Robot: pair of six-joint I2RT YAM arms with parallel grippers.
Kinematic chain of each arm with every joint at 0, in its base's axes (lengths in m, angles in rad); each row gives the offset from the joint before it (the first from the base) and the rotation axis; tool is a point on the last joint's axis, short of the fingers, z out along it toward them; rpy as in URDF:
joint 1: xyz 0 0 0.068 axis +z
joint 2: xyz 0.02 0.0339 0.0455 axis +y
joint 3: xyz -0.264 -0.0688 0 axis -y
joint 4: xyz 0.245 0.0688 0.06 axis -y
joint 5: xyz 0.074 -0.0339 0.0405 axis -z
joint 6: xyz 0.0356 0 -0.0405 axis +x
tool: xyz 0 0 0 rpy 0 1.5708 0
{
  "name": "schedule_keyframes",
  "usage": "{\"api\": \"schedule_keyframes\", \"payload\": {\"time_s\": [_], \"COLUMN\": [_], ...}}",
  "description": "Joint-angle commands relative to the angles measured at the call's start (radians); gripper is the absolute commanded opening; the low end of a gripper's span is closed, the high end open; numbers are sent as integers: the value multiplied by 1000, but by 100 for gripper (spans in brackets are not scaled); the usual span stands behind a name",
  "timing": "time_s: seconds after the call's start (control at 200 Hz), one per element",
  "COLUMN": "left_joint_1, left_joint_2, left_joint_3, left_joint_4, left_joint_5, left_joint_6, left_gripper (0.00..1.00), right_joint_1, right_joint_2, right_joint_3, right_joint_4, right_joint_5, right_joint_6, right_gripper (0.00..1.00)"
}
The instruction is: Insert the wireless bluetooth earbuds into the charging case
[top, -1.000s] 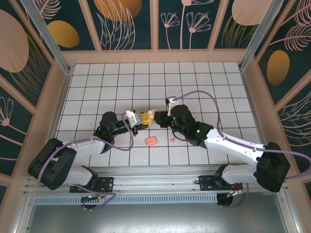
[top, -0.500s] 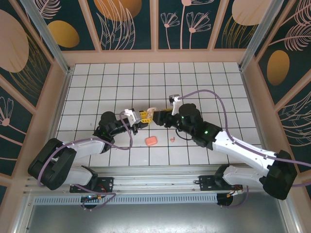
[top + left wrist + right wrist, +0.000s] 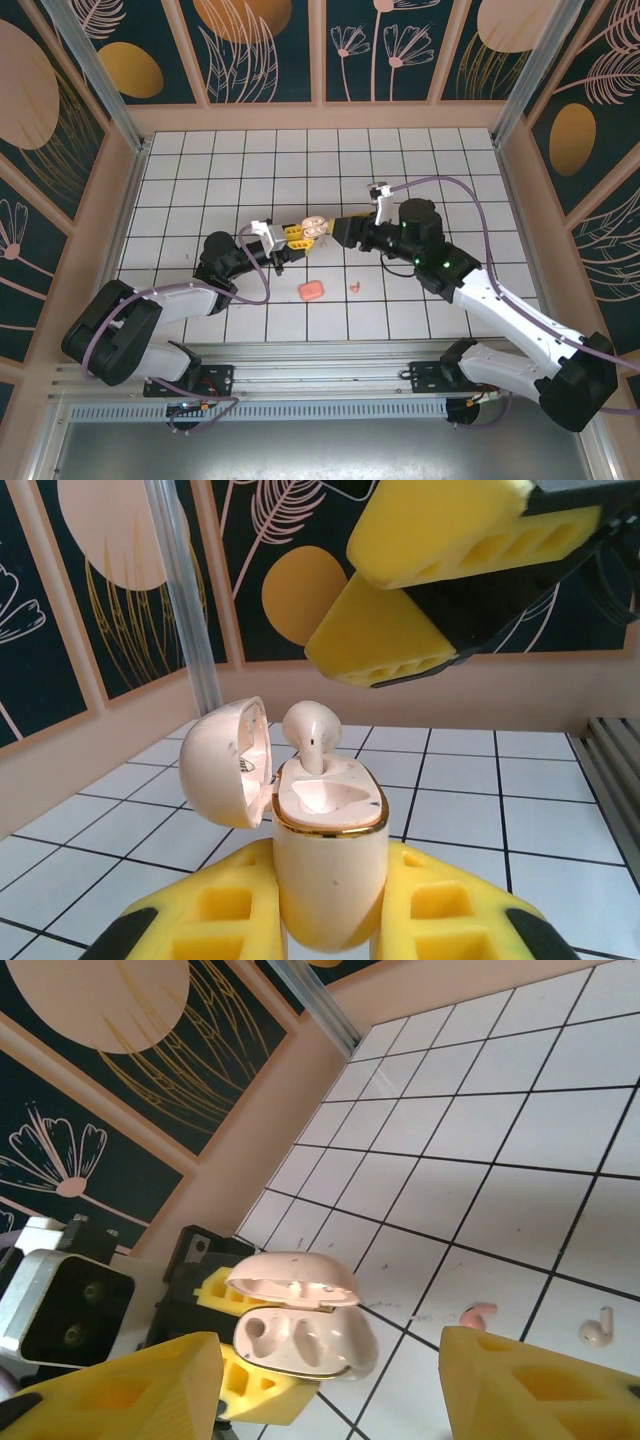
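Top view: we see the left gripper [image 3: 297,236], jaws clamped on the pale charging case [image 3: 316,226], holding it off the tiled desk [image 3: 400,160] near the middle. The right gripper [image 3: 338,229] is just beside the case on its far side. A coral case [image 3: 311,290] lies on the desk, nearer the arm bases. Left wrist view: the pale case stands upright between the left jaws, lid [image 3: 225,765] hinged open to the left. One pale earbud [image 3: 312,730] sits in a well, its head poking above the gold rim, and we can't make out the other well. The right jaws hang above it. Right wrist view: the right jaws are spread wide and hold nothing. The open case is beyond them, and we can't tell its contents from here. A coral earbud [image 3: 480,1314] and a whitish earbud [image 3: 597,1332] lie loose on the desk, near each other and apart from the case.
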Motion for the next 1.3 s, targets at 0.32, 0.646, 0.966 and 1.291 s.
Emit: {"api": "schedule_keyframes", "payload": {"time_s": [0.32, 0.646, 0.966, 1.291], "left_joint_1": [-3, -3, -2, -3], "left_joint_2": [9, 6, 5, 5], "left_joint_3": [24, 24, 30, 30], "left_joint_4": [90, 85, 82, 81], "left_joint_5": [38, 35, 30, 17], "left_joint_6": [-54, -54, -54, -55], "left_gripper": [13, 13, 13, 13], "right_joint_1": [-114, -114, -109, -92], "right_joint_2": [63, 107, 125, 122], "right_joint_3": [36, 34, 28, 23], "right_joint_4": [77, 127, 137, 136], "right_joint_5": [-305, -357, -375, -380], "right_joint_6": [84, 112, 125, 127], "right_gripper": [49, 40, 33, 28]}}
